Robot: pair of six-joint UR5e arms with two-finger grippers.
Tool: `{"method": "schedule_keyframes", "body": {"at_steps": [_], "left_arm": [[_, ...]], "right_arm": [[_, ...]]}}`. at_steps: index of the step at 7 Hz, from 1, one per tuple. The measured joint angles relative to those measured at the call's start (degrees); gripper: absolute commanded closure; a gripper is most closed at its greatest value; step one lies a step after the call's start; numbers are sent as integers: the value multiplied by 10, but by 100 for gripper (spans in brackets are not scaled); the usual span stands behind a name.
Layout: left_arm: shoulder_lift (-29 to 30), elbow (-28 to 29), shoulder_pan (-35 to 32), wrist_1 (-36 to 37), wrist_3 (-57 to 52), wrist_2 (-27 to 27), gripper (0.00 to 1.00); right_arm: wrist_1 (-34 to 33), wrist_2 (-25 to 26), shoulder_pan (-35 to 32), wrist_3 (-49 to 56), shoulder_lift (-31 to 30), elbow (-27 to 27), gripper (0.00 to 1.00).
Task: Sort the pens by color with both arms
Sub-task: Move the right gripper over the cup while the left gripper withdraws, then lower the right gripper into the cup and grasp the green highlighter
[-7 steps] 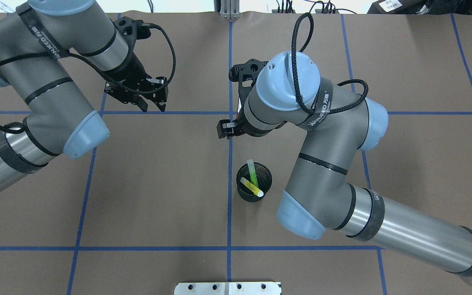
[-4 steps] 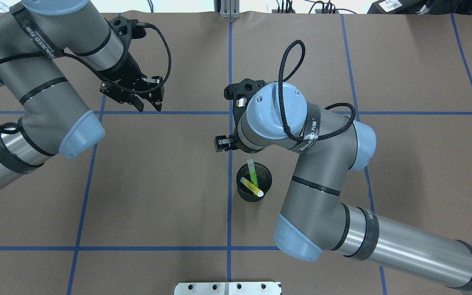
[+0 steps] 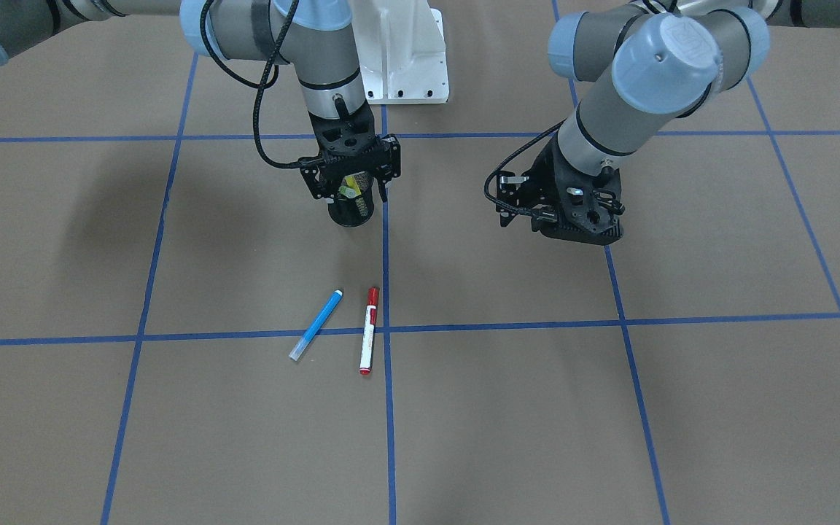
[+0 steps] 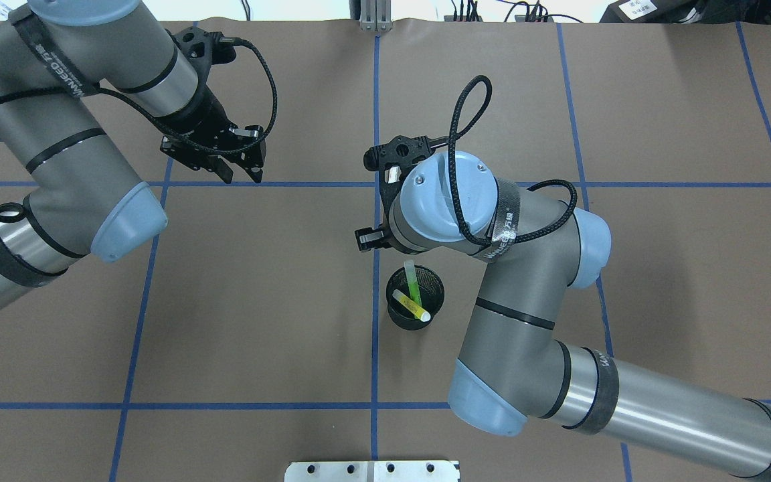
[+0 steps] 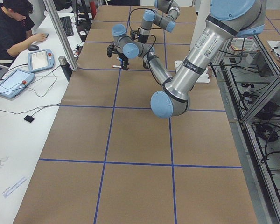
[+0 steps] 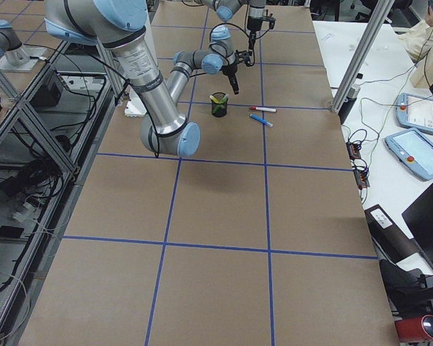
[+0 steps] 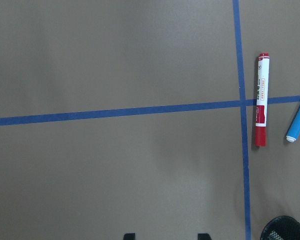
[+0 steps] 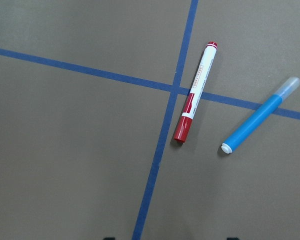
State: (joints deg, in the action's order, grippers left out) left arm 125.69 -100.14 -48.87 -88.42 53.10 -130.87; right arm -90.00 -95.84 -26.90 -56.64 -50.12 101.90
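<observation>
The blue pen (image 3: pixel 316 324) and the red-capped white pen (image 3: pixel 369 329) lie side by side on the brown table, apart from both grippers. They also show in the right wrist view as the red pen (image 8: pixel 195 92) and blue pen (image 8: pixel 260 117). The green pen (image 4: pixel 413 284) and yellow pen (image 4: pixel 411 304) stand in the black mesh cup (image 4: pixel 434 281). My right gripper (image 3: pixel 351 195) is open and empty, hanging just in front of the cup, between it and the lying pens. My left gripper (image 4: pixel 241 175) is open and empty, well off to the left of the pens.
Blue tape lines (image 3: pixel 383 437) divide the table into squares. The white pedestal base (image 3: pixel 402 51) stands at the robot's side. In the overhead view my right wrist (image 4: pixel 449 201) hides the red and blue pens. An operator (image 5: pixel 11 28) sits beyond the far table edge.
My right wrist has drawn back toward the robot and the cup. My left gripper has shifted slightly to its left. Both grippers stay open; the pens have not moved.
</observation>
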Motion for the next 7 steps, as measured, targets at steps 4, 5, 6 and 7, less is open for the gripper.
{"method": "schedule_keyframes", "body": {"at_steps": [4,5,6,7], "left_arm": [[0,-1,0,1,1,0,48],[0,-1,0,1,1,0,48],[0,-1,0,1,1,0,48],[0,0,0,1,1,1,48]], "right_arm": [[0,22,7,22,-10,2,33],[0,30,15,22,-11,2,34],[1,36,21,22,-12,2,34],[1,39,24,22,-14,3,34]]}}
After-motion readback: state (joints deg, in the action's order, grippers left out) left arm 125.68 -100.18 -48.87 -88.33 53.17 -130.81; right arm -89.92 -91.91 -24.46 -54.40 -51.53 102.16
